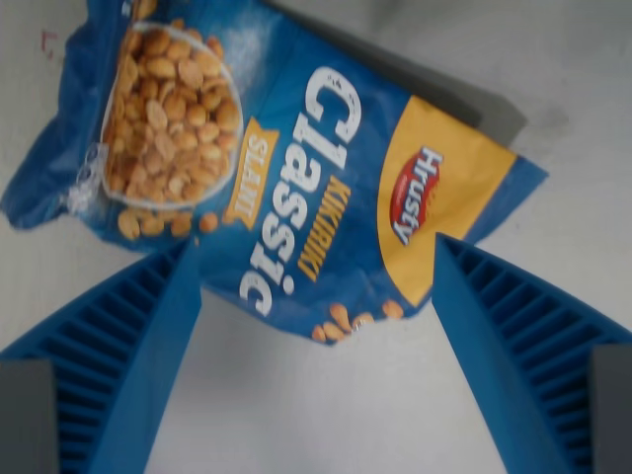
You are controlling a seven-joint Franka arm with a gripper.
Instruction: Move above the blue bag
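Blue foil peanut bag (286, 168) lies flat on the pale table (326, 415), filling the upper wrist view. The gripper (314, 262) hovers over its lower edge, jaws spread wide, holding nothing. It looks light, crinkly and slippery; pinching an edge seam seems safest.

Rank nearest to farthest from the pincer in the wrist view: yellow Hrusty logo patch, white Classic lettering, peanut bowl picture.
1. Yellow Hrusty logo patch: by the right blue ribbed finger of the pincer.
2. White Classic lettering: bag's middle.
3. Peanut bowl picture: upper left.
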